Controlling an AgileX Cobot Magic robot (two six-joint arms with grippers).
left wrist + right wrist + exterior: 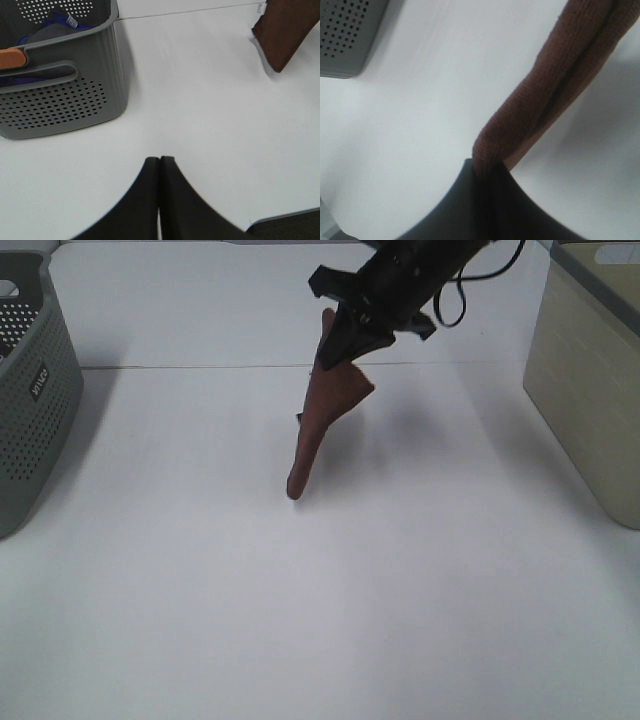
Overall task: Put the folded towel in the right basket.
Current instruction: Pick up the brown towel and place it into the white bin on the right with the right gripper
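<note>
Closest in, and out of the high view, the left gripper (160,195) hangs over the white surface (320,640). Its fingers (142,200) are pressed together on nothing, so it takes no part. The near stretch of the surface is bare.

Further in, the folded towel (318,425) hangs as a long, narrowing drape. Its lowest corner sits at or just above the surface, and from the high view I cannot tell whether it touches. The right gripper (345,345) pinches its upper edge, dark fingers clamped on the cloth, as the right wrist view shows close up.

The pickup therefore looks done, and the carry is what remains. The right basket (585,390) stands well apart at about 3 o'clock from the towel, at the edge of the surface, and no part of the towel is over its rim yet. I judge the task roughly a third along, with the move across and the release over the bin left.

At 9 o'clock from the towel stands the grey perforated basket (35,400), which the left wrist view shows holding cloth.
</note>
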